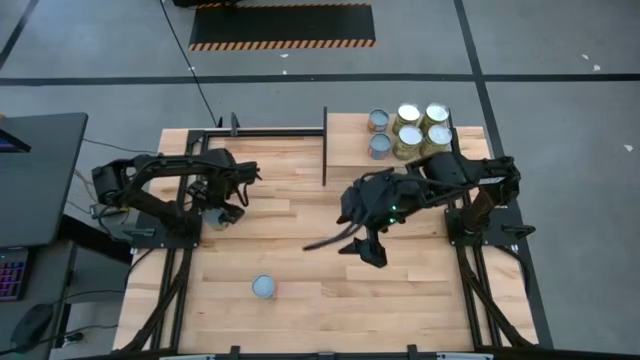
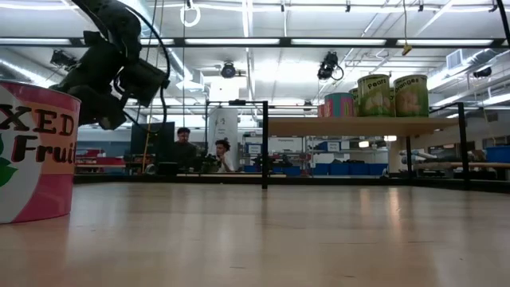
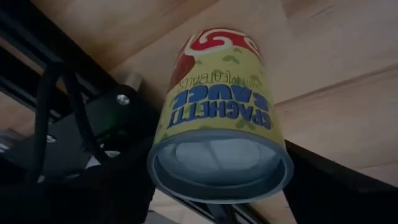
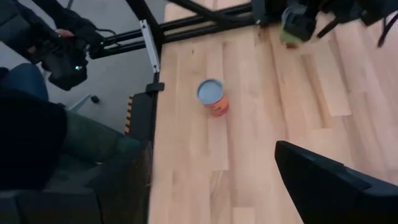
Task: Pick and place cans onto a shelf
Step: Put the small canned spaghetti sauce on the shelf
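Note:
My left gripper (image 1: 215,214) is at the table's left and is shut on a can with a yellow-green label (image 3: 217,118), whose silvery top faces the wrist camera. My right gripper (image 1: 362,248) hovers open and empty over the table's middle. An orange-red can (image 1: 264,287) stands upright on the planks toward the near edge; it also shows in the right wrist view (image 4: 212,98) and large in the low view (image 2: 32,151). The light-wood shelf (image 1: 350,150) at the far right carries several cans (image 1: 408,138) beside its dark upright panel (image 1: 325,145). My left gripper pinches the can's side wall just below its top rim (image 3: 160,155) between its two fingers (image 3: 106,186), one on each side. The fingers come from above, pointing down. The can stands with its top up, and in the low view the gripper (image 2: 103,104) stands well above the tabletop.
Black frame rails (image 1: 200,140) run along the far left edge and beside both arm bases. The shelf's cans show raised in the low view (image 2: 374,96). Open planks lie between the two grippers and the orange-red can. People sit beyond the table (image 2: 185,143).

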